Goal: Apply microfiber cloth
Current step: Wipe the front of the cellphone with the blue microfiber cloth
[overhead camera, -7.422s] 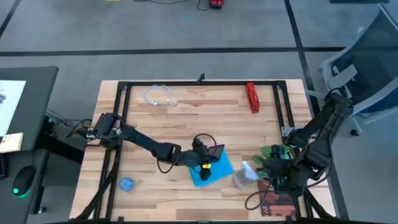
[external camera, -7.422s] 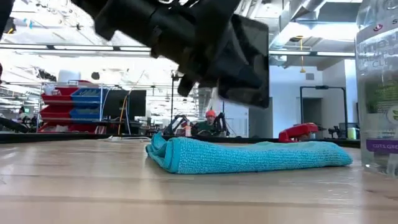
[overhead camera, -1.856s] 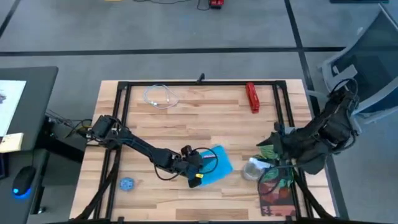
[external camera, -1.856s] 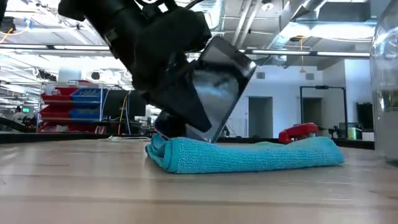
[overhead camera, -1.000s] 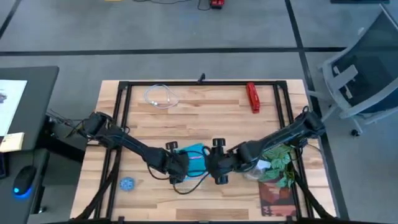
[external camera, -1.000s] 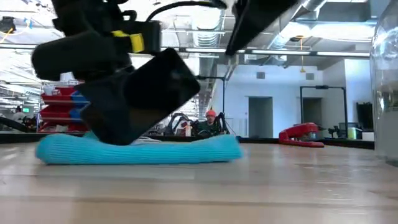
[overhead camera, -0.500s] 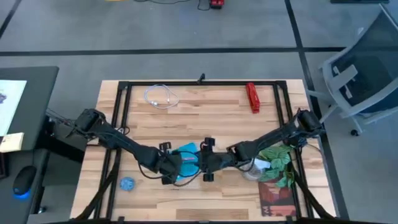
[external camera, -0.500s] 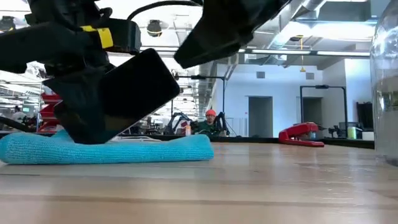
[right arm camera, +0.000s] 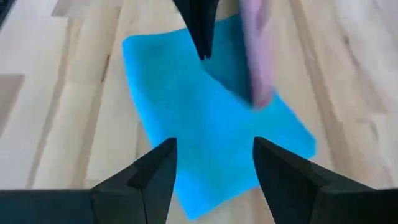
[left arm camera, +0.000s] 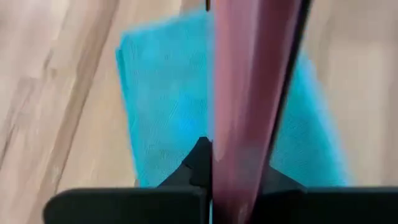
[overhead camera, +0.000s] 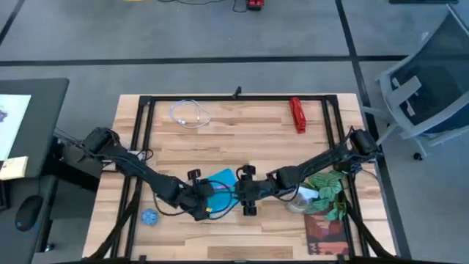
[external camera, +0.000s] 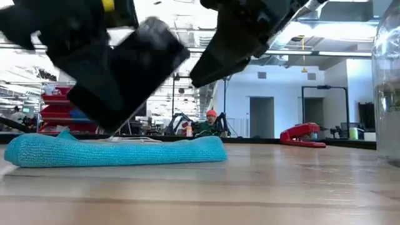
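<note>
The sky-blue microfiber cloth [overhead camera: 224, 180] lies flat on the wooden table near its front middle, also seen in the low view [external camera: 119, 152]. My left gripper [overhead camera: 206, 198] is shut on a black smartphone [external camera: 128, 72], which hangs tilted over the cloth's left part. My right gripper [right arm camera: 214, 171] hovers open over the cloth's right end [external camera: 212, 149], fingers apart, nothing between them. In the low view it stays above the fabric. My left gripper pinches the smartphone between its two fingers; in the left wrist view the phone stands edge-on [left arm camera: 245, 143] in the gap. The fingers come slanting down from the table's left. The phone is tilted, its lower end [external camera: 106, 124] close above the cloth; whether it touches, I cannot tell.
A small blue disc [overhead camera: 149, 216] lies near the front left. A clear bottle [overhead camera: 296, 198] and green leaves [overhead camera: 327, 188] stand right of the cloth. A white cable [overhead camera: 189, 114] and a red tool [overhead camera: 297, 115] lie at the far side, inside the black frame [overhead camera: 146, 117].
My left gripper has moved toward the table's left and near edge and lowered the smartphone closer to the cloth. My right gripper has come leftward over the cloth's right end. The cloth has slid a little toward the left.
</note>
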Available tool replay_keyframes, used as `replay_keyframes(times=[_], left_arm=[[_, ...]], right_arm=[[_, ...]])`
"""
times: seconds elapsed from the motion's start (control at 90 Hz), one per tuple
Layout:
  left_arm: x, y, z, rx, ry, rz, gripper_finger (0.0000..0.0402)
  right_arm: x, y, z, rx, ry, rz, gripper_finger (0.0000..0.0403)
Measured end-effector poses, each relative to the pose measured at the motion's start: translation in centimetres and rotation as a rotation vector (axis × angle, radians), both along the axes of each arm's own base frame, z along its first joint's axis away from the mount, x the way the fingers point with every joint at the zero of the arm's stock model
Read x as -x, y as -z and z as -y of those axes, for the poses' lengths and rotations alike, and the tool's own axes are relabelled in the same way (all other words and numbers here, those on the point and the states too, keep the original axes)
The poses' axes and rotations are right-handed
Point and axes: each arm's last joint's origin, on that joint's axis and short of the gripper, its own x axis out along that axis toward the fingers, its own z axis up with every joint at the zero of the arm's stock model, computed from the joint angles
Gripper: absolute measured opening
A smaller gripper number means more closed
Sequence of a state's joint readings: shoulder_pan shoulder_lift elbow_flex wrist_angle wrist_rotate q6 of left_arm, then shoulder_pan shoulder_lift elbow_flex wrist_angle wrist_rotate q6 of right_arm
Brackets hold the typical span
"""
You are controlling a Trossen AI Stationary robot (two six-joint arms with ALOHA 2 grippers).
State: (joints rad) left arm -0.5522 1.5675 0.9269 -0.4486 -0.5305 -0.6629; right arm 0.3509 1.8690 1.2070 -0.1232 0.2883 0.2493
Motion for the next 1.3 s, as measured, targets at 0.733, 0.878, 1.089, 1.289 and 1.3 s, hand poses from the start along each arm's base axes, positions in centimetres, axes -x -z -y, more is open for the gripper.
replay_keyframes(times=[0.733,0.878,1.089,1.289,1.3], left_arm=[[6.0,5.8,-1.8,0.197,-0.104,0.223,0.0002],[5.6,6.8,-1.5,0.182,-0.119,0.23,0.0002],[5.2,7.6,-1.2,0.147,-0.1,0.24,0.0002],[5.3,7.7,-1.2,0.139,-0.096,0.236,0.0003],[5.3,7.7,-1.2,0.138,-0.097,0.237,0.0003]], right_arm=[[-0.3,4.6,2.0,-0.53,0.428,-0.284,0.025],[-0.3,4.6,2.3,-0.603,0.461,-0.327,0.0249],[-0.2,6.3,3.7,-0.761,0.474,-0.306,0.0249],[0.6,8.1,5.4,-0.907,0.477,-0.16,0.0249],[0.6,8.2,5.4,-0.915,0.476,-0.155,0.0249]])
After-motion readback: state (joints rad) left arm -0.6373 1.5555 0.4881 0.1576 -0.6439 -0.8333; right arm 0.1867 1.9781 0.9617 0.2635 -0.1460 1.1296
